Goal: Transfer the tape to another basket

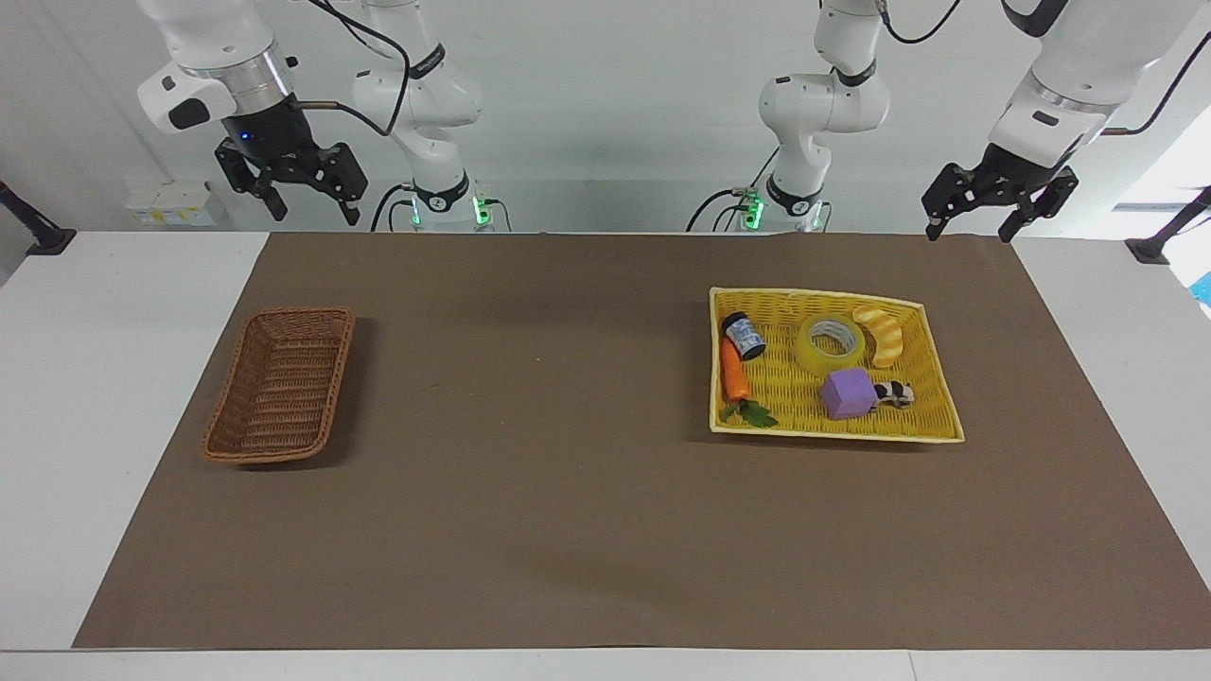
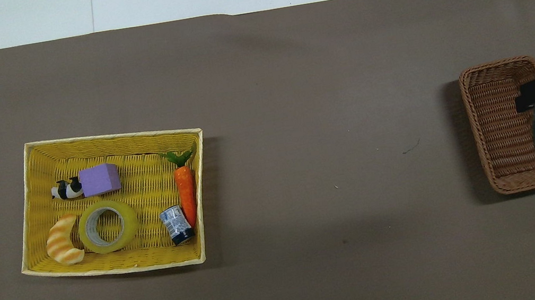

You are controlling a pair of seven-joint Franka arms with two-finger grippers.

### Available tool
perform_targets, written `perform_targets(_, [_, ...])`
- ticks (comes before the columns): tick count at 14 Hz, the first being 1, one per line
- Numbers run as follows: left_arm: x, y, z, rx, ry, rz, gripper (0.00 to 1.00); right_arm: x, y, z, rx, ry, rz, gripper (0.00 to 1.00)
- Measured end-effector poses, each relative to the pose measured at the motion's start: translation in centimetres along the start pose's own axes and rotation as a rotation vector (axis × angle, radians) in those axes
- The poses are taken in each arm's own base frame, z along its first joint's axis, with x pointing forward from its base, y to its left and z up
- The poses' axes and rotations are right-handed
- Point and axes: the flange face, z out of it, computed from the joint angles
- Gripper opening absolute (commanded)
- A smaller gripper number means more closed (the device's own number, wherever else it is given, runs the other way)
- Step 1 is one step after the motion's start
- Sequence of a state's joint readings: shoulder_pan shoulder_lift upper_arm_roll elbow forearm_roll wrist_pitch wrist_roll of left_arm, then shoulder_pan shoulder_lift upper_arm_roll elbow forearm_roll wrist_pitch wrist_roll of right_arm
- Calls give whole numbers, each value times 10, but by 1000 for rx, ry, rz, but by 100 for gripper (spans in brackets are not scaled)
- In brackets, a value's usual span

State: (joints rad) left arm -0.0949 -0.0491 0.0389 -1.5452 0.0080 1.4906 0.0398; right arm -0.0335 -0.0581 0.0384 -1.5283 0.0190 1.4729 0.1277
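The tape (image 1: 831, 344), a translucent yellow roll with a white core, lies flat in the bright-yellow tray (image 1: 833, 433) toward the left arm's end of the table; it also shows in the overhead view (image 2: 108, 227). The dark-brown wicker basket (image 1: 281, 383) stands empty toward the right arm's end and shows in the overhead view too (image 2: 508, 144). My left gripper (image 1: 970, 230) is open and empty, raised over the table edge nearest the robots, beside the tray. My right gripper (image 1: 315, 213) is open and empty, raised above the basket's end of the table.
The tray (image 2: 120, 270) also holds a striped croissant toy (image 2: 64, 247) touching the tape, a purple block (image 2: 100, 179), a black-and-white toy (image 2: 67, 189), a carrot (image 2: 186, 195) and a small can (image 2: 177, 226). A brown mat (image 1: 530, 492) covers the table.
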Motion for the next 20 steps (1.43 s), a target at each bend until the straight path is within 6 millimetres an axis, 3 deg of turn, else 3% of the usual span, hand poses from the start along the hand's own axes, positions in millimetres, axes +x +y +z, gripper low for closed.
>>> perform_targets(5, [2, 0, 1, 0, 18, 1, 100, 0, 0, 0, 0, 0, 0, 100])
perform_targets(7, [2, 0, 12, -1, 25, 0, 100, 0, 0, 0, 0, 0, 0, 100])
perform_targets(11, [-3, -2, 61, -7, -19, 36, 100, 0, 0, 0, 0, 0, 0, 100])
perform_targets(18, [-7, 1, 141, -72, -78, 317, 100, 0, 0, 0, 0, 0, 0, 100])
perform_targets(20, [-11, -5, 169, -96, -90, 344, 86, 0, 0, 0, 0, 0, 0, 100])
